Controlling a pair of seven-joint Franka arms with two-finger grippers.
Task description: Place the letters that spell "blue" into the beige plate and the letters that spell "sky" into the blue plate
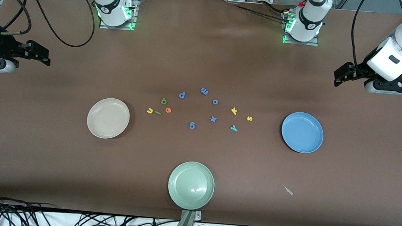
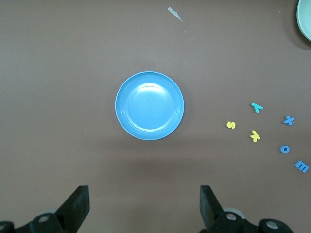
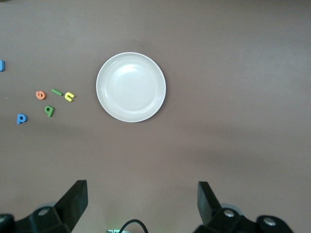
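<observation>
- Brown table (image 1: 204, 57) at the start of a sorting job: nothing has been placed, and both arms wait high at its two ends.
- Three plates lie well apart. The beige plate (image 1: 108, 118) sits toward the right arm's end, the blue plate (image 1: 302, 132) toward the left arm's end, and a pale green plate (image 1: 191, 185) lies nearest the front camera; it plays no part.
- The right gripper (image 1: 39, 53) hangs over bare table at its own end, fingers spread wide and empty. The left gripper (image 1: 344, 74) hangs likewise at its end, spread and empty.
- Near the beige plate: dark green b (image 1: 164, 101), orange e (image 1: 168, 110), yellow u (image 1: 149, 111) and the thin green l (image 1: 157, 112), packed close, l just beside u.
- Nearer the blue plate: yellow k (image 1: 234, 111), yellow s (image 1: 250, 118), teal y (image 1: 234, 128), each apart from the others.
- Blue p (image 1: 182, 95), m (image 1: 204, 91), o (image 1: 215, 102), x (image 1: 213, 119) and g (image 1: 192, 125) lie between the groups and should stay put.
- Likely best: each arm works its own cluster, descending straight down on one letter, gripper narrowed beforehand.
- The l probably needs the most care; pinching across its thin width risks dragging u along, so u or e may go first.
- The letters are flat, so the fingertips probably need to reach the table surface.
</observation>
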